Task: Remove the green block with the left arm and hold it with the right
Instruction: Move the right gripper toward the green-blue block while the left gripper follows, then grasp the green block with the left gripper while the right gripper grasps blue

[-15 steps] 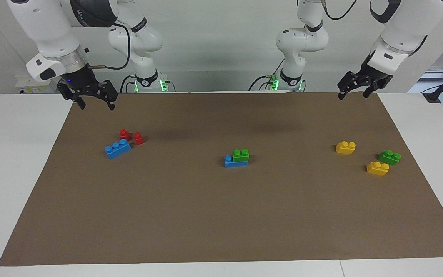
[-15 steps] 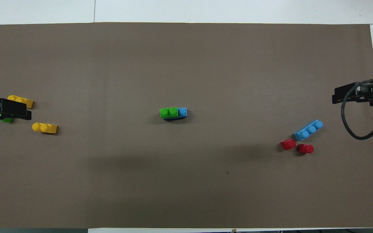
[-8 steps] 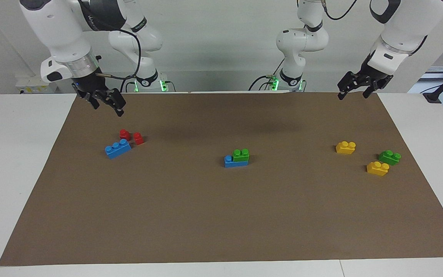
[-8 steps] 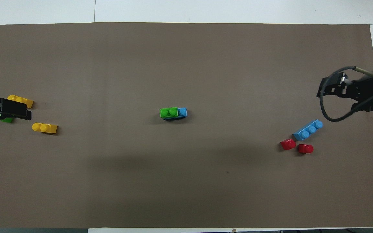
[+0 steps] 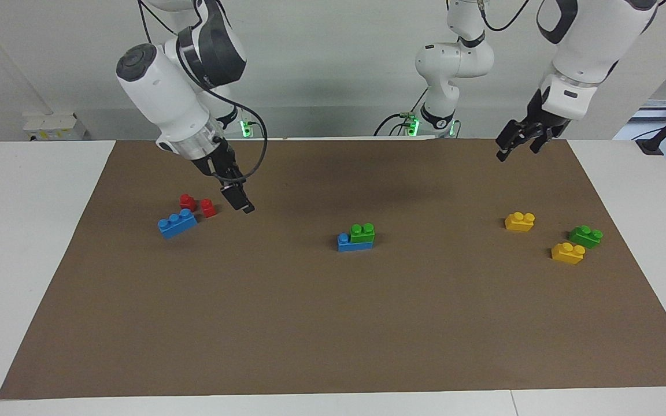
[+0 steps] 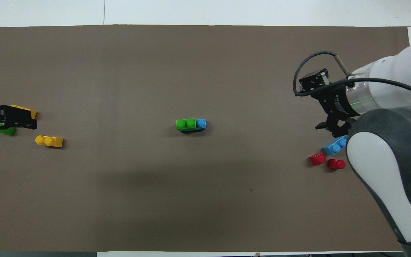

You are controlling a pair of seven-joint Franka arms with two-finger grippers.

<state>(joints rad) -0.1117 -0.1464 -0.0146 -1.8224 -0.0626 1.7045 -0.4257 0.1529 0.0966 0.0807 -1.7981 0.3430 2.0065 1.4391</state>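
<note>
The green block (image 5: 362,232) sits on one end of a blue brick (image 5: 344,242) in the middle of the mat; the stack also shows in the overhead view (image 6: 186,123). My right gripper (image 5: 240,203) is open and empty, in the air over the mat beside the red bricks, toward the stack. My left gripper (image 5: 519,150) is open and empty, in the air over the mat's edge at the left arm's end. A second green brick (image 5: 585,236) lies between two yellow bricks there. In the overhead view my left gripper (image 6: 16,121) partly covers it.
A loose blue three-stud brick (image 5: 177,223) and two red bricks (image 5: 187,201) (image 5: 208,208) lie at the right arm's end. Two yellow bricks (image 5: 520,221) (image 5: 568,253) lie at the left arm's end. A brown mat (image 5: 333,323) covers the white table.
My right arm has swung from the mat's corner toward the middle, lowered and turned its wrist. My left gripper has turned and shifted a little. No brick has moved.
</note>
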